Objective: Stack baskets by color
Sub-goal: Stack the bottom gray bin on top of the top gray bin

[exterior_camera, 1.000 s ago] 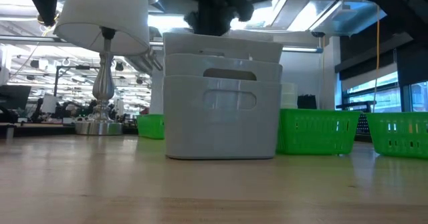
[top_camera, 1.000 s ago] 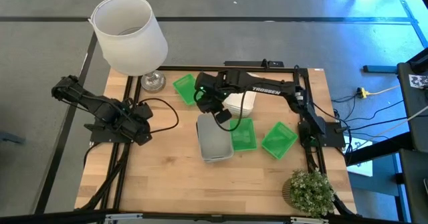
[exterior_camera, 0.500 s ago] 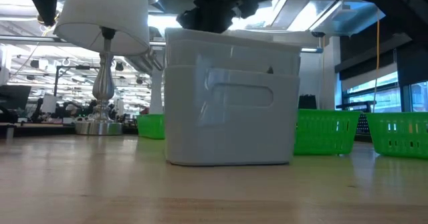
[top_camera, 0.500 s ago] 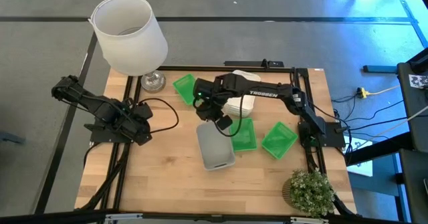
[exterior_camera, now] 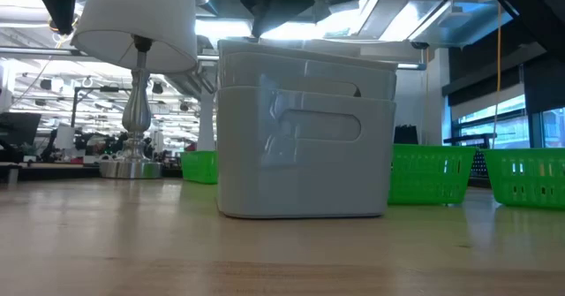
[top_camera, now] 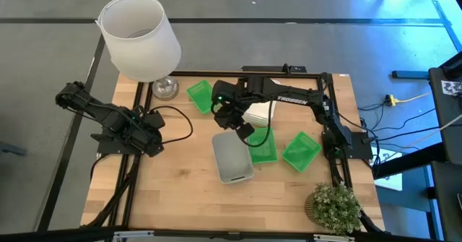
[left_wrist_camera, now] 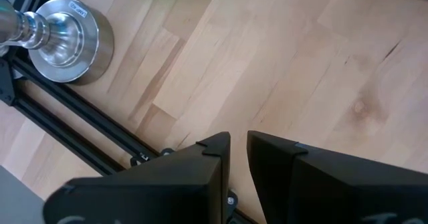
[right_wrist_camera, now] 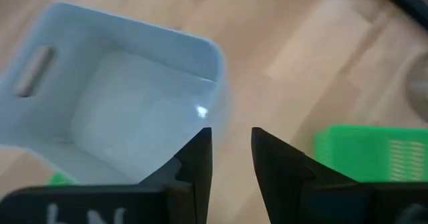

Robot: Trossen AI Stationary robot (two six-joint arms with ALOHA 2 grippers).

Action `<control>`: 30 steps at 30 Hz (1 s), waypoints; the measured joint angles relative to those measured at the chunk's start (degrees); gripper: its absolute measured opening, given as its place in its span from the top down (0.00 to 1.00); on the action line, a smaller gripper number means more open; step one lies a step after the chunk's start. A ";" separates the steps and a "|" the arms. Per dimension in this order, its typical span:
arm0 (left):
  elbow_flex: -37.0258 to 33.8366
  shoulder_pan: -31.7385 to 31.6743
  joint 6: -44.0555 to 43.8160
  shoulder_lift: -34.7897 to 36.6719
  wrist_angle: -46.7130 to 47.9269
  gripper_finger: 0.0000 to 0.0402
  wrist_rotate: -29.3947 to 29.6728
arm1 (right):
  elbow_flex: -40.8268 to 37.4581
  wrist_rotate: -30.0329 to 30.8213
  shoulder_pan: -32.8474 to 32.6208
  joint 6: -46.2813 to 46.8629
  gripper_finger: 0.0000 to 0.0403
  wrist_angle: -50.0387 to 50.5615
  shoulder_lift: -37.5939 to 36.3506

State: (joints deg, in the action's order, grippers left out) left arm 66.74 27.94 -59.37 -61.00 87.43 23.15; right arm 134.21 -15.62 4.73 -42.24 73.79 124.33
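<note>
A stack of translucent grey baskets (top_camera: pixel 232 157) stands on the table's middle, close to the low camera (exterior_camera: pixel 305 128). My right gripper (top_camera: pixel 238 124) hangs open above the stack's far end (right_wrist_camera: pixel 232 134) with nothing between its fingers. Behind the stack lie white baskets (top_camera: pixel 261 112). Three green baskets stand apart on the table: one at the far side (top_camera: pixel 198 95), one right of the grey stack (top_camera: pixel 261 146), one further right (top_camera: pixel 301 151). My left gripper (top_camera: pixel 149 137) waits at the table's left edge, its fingers (left_wrist_camera: pixel 239 140) a narrow gap apart over bare wood.
A lamp with a large white shade (top_camera: pixel 138 36) and a metal foot (top_camera: pixel 164 89) stands at the far left corner. A small potted plant (top_camera: pixel 333 206) sits at the near right corner. Bare wood lies left of and in front of the grey stack.
My right gripper first went down toward the near edge against the grey stack's far end, and the stack slid a little nearer to the near edge. Then it rose, clear of the stack.
</note>
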 joint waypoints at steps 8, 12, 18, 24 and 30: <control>0.00 0.00 0.02 0.00 -0.01 0.89 0.37 | -0.68 -1.51 -0.06 0.04 0.74 -0.27 0.23; 0.00 0.00 0.02 0.01 -0.01 0.89 0.38 | -0.68 -2.49 -0.06 0.15 0.74 -0.12 0.31; 0.00 0.00 0.02 -0.01 -0.05 0.89 0.44 | -3.85 -5.08 -0.06 0.10 0.74 -2.39 1.28; 0.00 0.00 -0.02 0.01 -0.03 0.89 0.42 | -12.57 -5.33 0.43 -0.01 0.74 -8.73 1.25; 0.00 0.00 -0.04 0.01 -0.05 0.89 0.42 | -16.77 -4.92 0.83 0.00 0.74 -11.06 1.42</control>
State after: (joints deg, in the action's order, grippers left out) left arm 66.74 27.94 -59.42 -60.99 87.37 23.57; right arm 117.44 -20.53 5.56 -42.24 62.72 125.75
